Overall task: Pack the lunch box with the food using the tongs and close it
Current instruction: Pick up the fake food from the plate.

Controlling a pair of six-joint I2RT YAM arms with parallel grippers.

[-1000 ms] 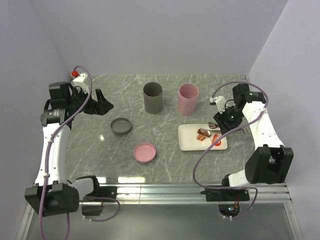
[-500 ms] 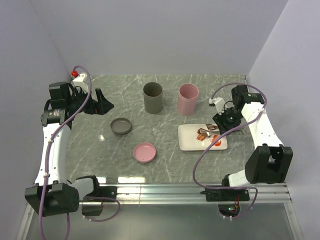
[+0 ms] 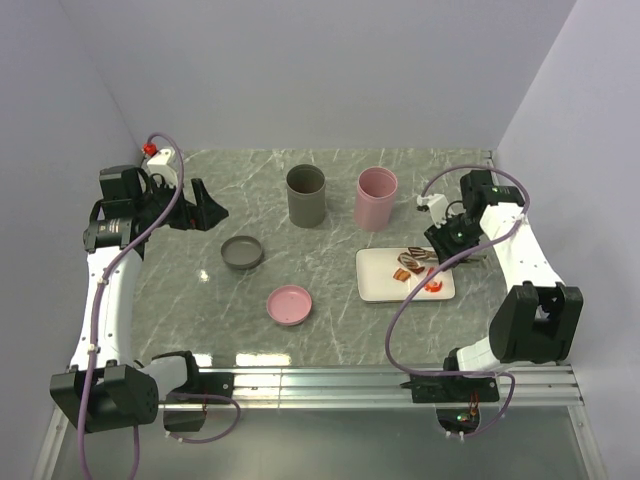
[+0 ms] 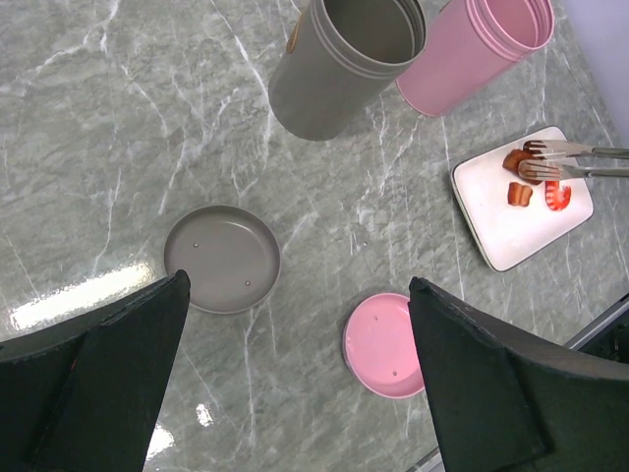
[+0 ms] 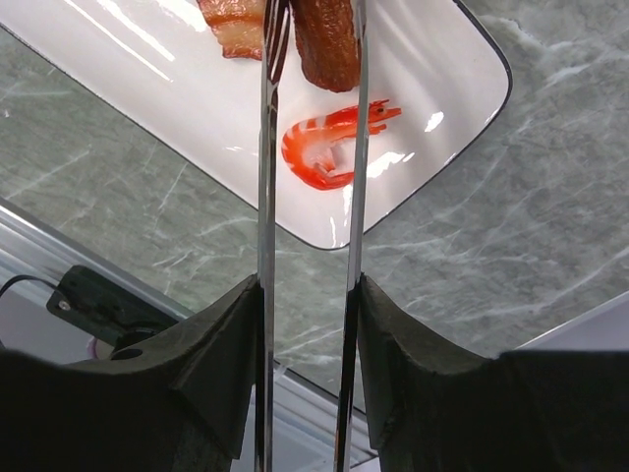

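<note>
The right fingers (image 5: 221, 339) are partly closed on the tongs (image 5: 265, 197), pressing the two slim arms toward each other. The tips bracket the brown sausage (image 5: 326, 39) on the white plate (image 5: 177, 88), with the shrimp (image 5: 329, 143) just beside it and an orange fried piece (image 5: 236, 22) right by one tip. The likeliest failure, as I judge it, is a weak pinch: the sausage looks smooth and rounded, so it could squirt out from between the thin tips on the lift, or roll off the plate onto the surface. That near tip could also snag the fried piece and drag it along. The tongs are only clamped between the fingers, so they may pivot or slide on the carry toward the upright grey container (image 3: 306, 196) or pink container (image 3: 376, 199), missing the narrow mouth or tipping one over. The left fingers (image 4: 88, 383) stand wide apart and hold nothing, well apart from the plate and too far off to steady anything.
</note>
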